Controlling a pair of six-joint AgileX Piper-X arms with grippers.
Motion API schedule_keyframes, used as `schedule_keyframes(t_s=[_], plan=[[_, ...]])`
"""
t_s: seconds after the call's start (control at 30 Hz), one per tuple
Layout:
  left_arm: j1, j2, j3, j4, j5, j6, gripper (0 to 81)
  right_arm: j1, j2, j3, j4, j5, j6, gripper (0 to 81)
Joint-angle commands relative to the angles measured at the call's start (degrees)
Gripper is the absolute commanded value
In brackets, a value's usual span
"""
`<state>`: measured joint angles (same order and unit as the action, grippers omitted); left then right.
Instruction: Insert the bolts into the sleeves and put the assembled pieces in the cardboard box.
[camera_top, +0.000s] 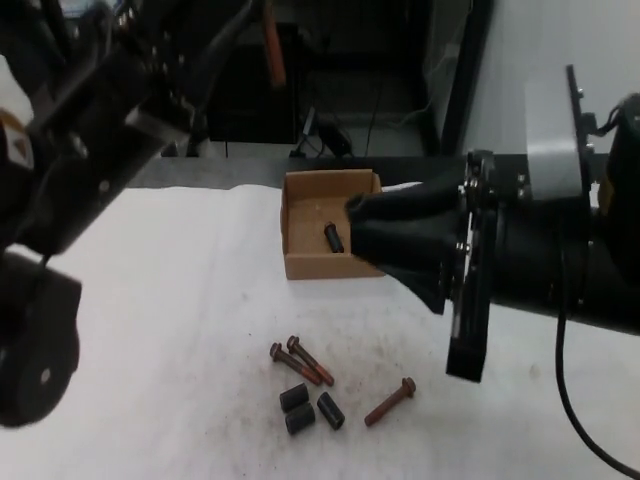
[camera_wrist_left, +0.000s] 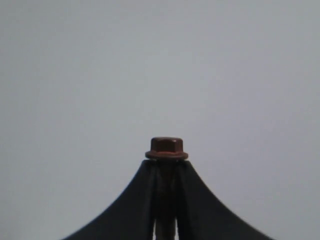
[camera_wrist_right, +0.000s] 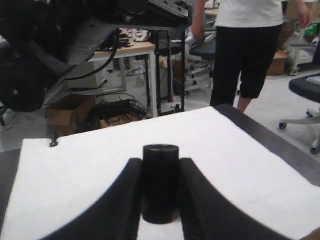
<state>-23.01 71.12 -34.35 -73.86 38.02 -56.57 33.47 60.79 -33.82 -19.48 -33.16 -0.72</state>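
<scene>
In the left wrist view my left gripper (camera_wrist_left: 166, 175) is shut on a rust-brown bolt (camera_wrist_left: 166, 148), whose hex head sticks out past the fingertips. My right gripper (camera_wrist_right: 160, 167) is shut on a black sleeve (camera_wrist_right: 160, 182) held upright between its fingers. In the high view the right gripper (camera_top: 356, 218) sits over the right side of the cardboard box (camera_top: 330, 267), which holds one black piece (camera_top: 333, 238). Three loose bolts (camera_top: 302, 361) and three black sleeves (camera_top: 297, 410) lie on the white cloth in front of the box.
The left arm (camera_top: 60, 150) looms high at the left of the high view. One of the loose bolts (camera_top: 390, 401) lies apart to the right of the sleeves. White cloth (camera_top: 150, 300) covers the bench; a dark bench edge runs behind the box.
</scene>
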Motion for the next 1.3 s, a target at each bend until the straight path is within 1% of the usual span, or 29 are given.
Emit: schedule_keyframes(t_s=[0.0, 0.07, 0.13, 0.2, 0.3, 0.47, 0.6, 0.8, 0.97, 1.07, 1.2, 1.27], plan=[[-0.5, 0.3, -1.3, -1.6, 0.6, -0.3, 0.4, 0.0, -0.2, -0.1, -4.2, 2.4, -0.2, 0.8], [-1.4, 0.5, -1.5, -1.6, 0.6, 0.0, 0.4, 0.0, 0.1, -0.1, -6.9, 3.8, -1.6, 0.8], [-3.1, 0.9, -1.5, -1.6, 0.6, 0.0, 0.4, 0.0, 0.7, -0.1, -8.4, 4.0, -1.1, 0.8], [-4.5, 1.4, -1.5, -1.6, 0.6, 1.9, 0.4, 0.0, 1.4, -0.1, -8.6, 4.0, 1.9, 0.8], [-5.9, 2.1, -1.5, -1.2, 0.4, 9.1, 0.4, 0.0, 2.4, -0.1, -8.7, 2.4, 7.1, 0.8], [-6.0, 2.2, -1.5, 0.3, -1.9, 12.3, 0.4, 0.0, 2.5, -0.1, -9.1, -2.9, 8.5, 0.8], [-6.0, 2.4, -1.3, 1.7, -2.0, 14.9, 0.4, 0.0, 2.5, -0.1, -9.1, -4.6, 10.7, 0.8], [-6.0, 2.8, 0.9, 1.7, -2.0, 15.5, 0.4, 0.0, 2.5, -0.1, -10.5, -8.4, 14.5, 0.8], [-6.0, 2.8, 2.5, 1.0, -2.0, 15.7, 0.4, 0.0, 2.5, -0.4, -15.1, -9.1, 14.0, 0.8], [-6.0, 2.8, 2.4, 1.0, -2.0, 15.7, 0.4, 0.0, 2.5, -1.1, -15.4, -8.5, 10.4, 0.8], [-6.0, 2.8, 2.4, 1.0, -2.0, 15.7, 0.4, 0.2, 2.5, -1.4, -15.5, -3.6, 6.9, 0.8], [-6.1, 2.8, 2.4, 1.0, -2.0, 15.7, 0.4, 0.1, 2.7, -1.4, -14.7, -2.4, 6.0, 0.8]])
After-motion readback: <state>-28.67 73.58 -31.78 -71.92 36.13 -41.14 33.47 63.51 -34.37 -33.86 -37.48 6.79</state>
